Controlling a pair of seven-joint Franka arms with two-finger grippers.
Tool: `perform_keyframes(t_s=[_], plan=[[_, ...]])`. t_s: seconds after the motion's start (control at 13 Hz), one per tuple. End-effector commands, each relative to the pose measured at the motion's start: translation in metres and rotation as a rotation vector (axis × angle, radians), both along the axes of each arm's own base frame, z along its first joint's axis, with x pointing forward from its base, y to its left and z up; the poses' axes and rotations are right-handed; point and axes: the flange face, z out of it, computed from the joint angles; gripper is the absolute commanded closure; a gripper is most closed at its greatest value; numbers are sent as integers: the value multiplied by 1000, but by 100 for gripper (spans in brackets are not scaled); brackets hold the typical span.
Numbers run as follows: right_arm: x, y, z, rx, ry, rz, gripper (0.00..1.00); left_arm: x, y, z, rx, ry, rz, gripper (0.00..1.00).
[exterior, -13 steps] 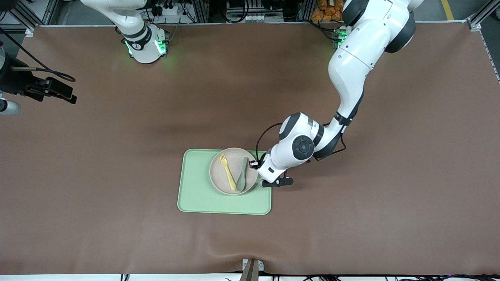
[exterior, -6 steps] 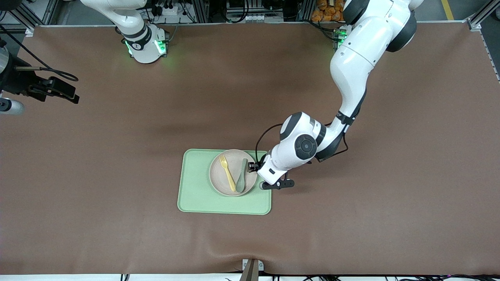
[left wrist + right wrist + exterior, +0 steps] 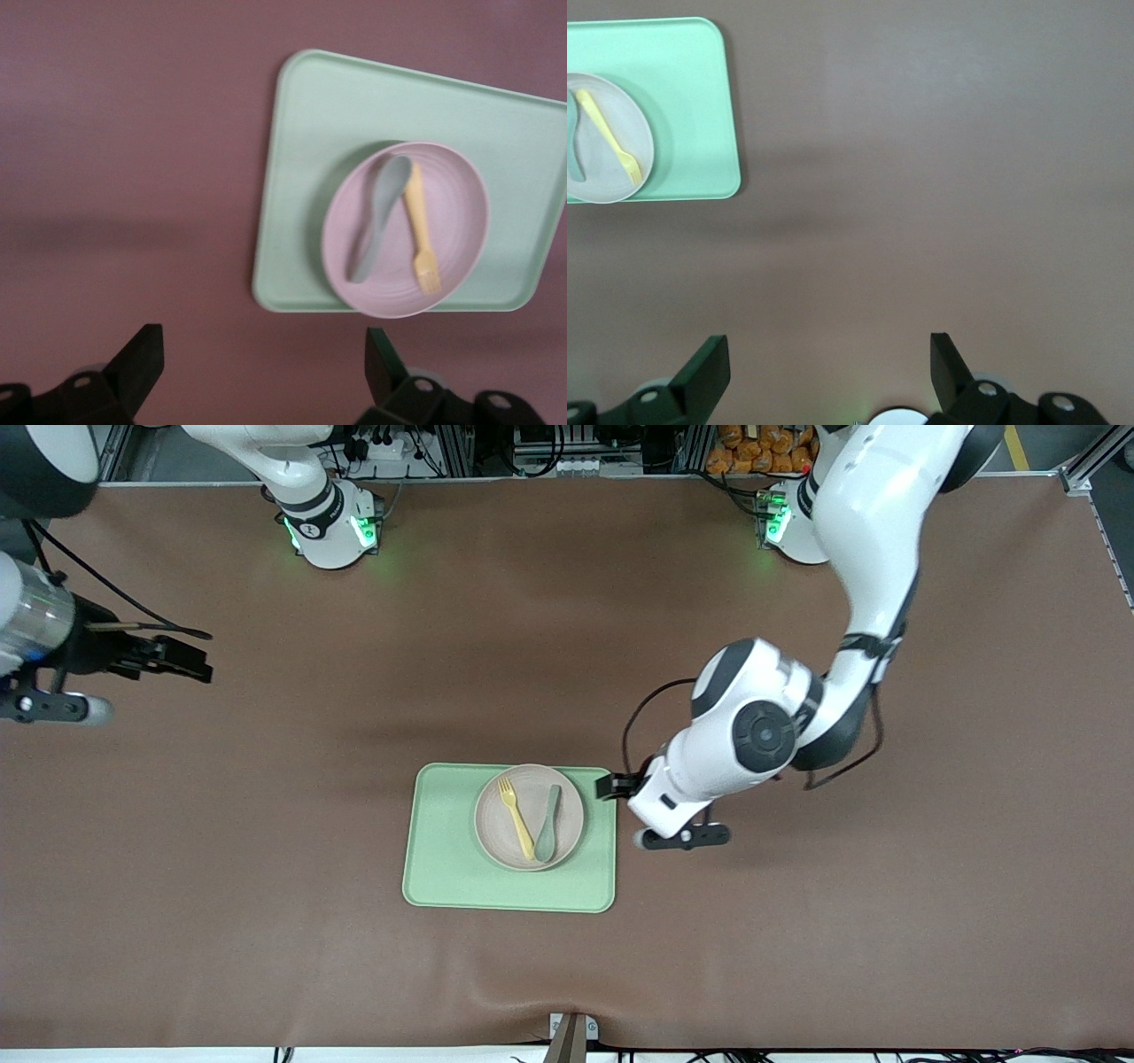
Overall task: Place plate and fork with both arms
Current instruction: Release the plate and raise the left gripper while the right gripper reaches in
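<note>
The off-white plate (image 3: 494, 825) lies on the light green tray (image 3: 443, 868) in the middle of the table. The pale yellow fork (image 3: 516, 817) and a grey-green spoon (image 3: 547, 822) lie side by side on the plate. My left gripper (image 3: 644, 808) hangs open and empty over the bare table beside the tray's edge toward the left arm's end. In the left wrist view its gripper (image 3: 263, 342) frames bare table, with the plate (image 3: 456, 221), fork (image 3: 419, 226) and tray (image 3: 354, 106) ahead. My right gripper (image 3: 182, 662) is open and empty, high over the right arm's end of the table.
In the right wrist view the open gripper (image 3: 827, 347) is over bare brown table, with the tray (image 3: 691, 106), plate (image 3: 598, 161) and fork (image 3: 607, 133) far off. The left arm's elbow and wrist hang over the table between the tray and its base.
My left gripper has drawn away from the plate's rim toward the left arm's end and risen. The plate has stayed on the tray. My right gripper has drifted a little over the table.
</note>
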Motion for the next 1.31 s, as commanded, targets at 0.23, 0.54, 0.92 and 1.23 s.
perform_keyframes(t_s=[0.23,0.54,0.92,1.23], plan=[[35,106,-28,35,-88,83,0,-15,109,116,161,20,60,0],[77,186,-77,50,-123,17,0,-37,177,183,217,30,63,0],[98,262,-158,53,-182,89,0,-69,239,231,235,-29,77,0],[90,316,-236,-13,-213,102,5,-72,240,228,228,-67,86,0]])
